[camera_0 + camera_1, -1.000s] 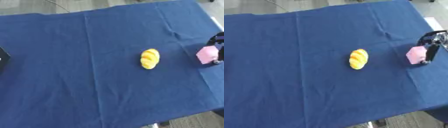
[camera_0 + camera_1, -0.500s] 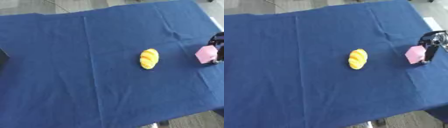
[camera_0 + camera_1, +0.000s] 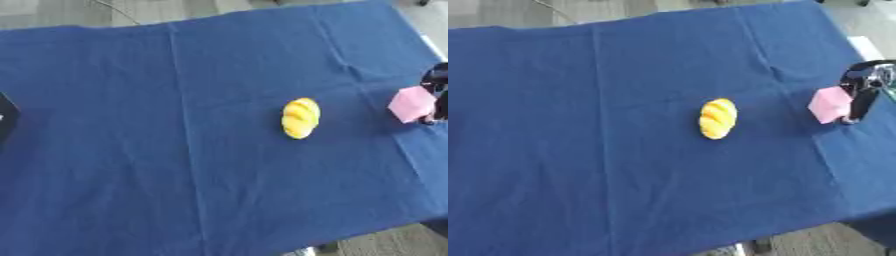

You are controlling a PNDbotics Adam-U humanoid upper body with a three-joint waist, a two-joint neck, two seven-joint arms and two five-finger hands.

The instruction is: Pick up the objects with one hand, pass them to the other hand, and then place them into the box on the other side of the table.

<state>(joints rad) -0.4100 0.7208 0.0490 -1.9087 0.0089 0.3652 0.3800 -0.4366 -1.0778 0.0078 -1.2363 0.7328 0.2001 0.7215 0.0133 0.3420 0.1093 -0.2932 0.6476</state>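
A pink block (image 3: 829, 104) sits at the right side of the blue tablecloth (image 3: 605, 165). My right hand (image 3: 863, 90), black with silver parts, comes in from the right edge and has its fingers (image 3: 852, 111) curled against the block's right side. A yellow bread-shaped object (image 3: 300, 117) lies alone near the middle of the cloth. Only a dark sliver of the box shows at the left edge of the left eye view. No box shows in the right eye view.
The cloth has creases (image 3: 350, 70) running toward the far right corner. Its near edge (image 3: 798, 235) slants across the bottom right, with floor beyond it. Grey floor also shows past the far edge.
The pink block and my right hand have shifted very slightly up in the picture. The yellow object has stayed where it was.
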